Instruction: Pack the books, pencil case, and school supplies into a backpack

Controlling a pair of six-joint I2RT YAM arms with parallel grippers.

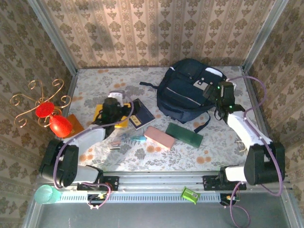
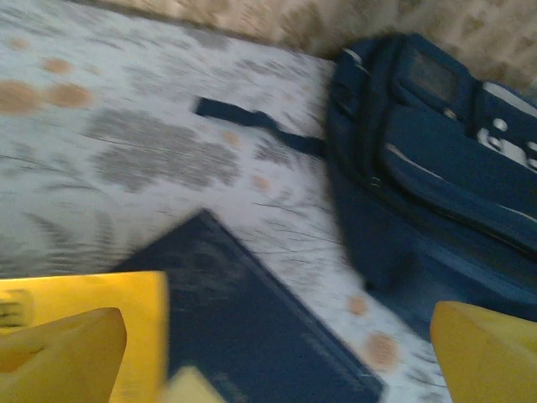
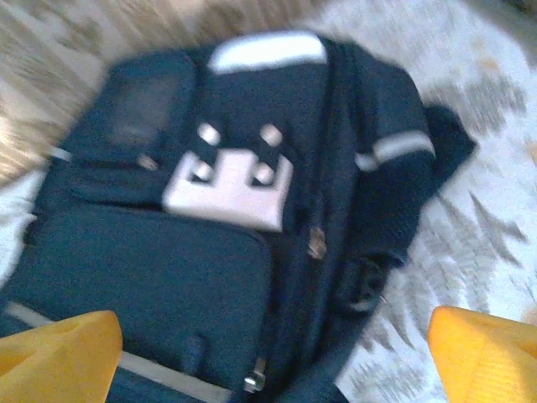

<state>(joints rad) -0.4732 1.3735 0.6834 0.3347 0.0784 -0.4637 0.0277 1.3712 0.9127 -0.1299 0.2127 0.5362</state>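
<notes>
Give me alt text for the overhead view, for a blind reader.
A navy backpack lies on a floral table, the right hand open over its right side. The left hand is open above a yellow book beside a navy book; a pink pencil case lies nearer.

the floral table (image 1: pixel 95 80) carries the backpack (image 1: pixel 187 90) far right, a yellow book (image 1: pixel 123 124) beside a navy book (image 1: pixel 141 114) mid-left, and nearer, a teal-handled tool (image 1: pixel 137 138), pink pencil case (image 1: pixel 159 137) and green slab (image 1: pixel 184 134).
</notes>
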